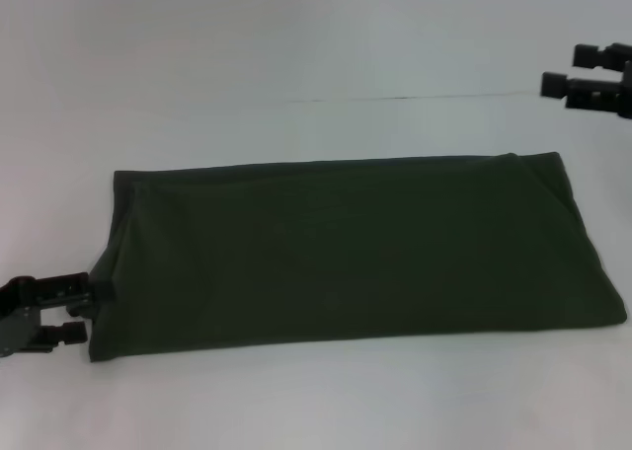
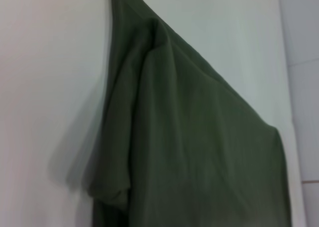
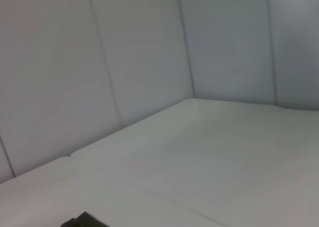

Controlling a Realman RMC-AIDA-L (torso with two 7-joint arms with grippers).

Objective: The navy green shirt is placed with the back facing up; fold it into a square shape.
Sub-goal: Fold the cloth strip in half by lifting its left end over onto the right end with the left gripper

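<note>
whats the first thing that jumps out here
The navy green shirt, folded into a long band across the white table, fills the middle. The left gripper sits open at its left end, and the right gripper hangs open at the far right, clear of it.

Table: white, flat, plain surface filling most of the head view
Seam: thin dark line running across the table's far part
Wall: pale panels with vertical joints, meeting the table at its far edge
</note>
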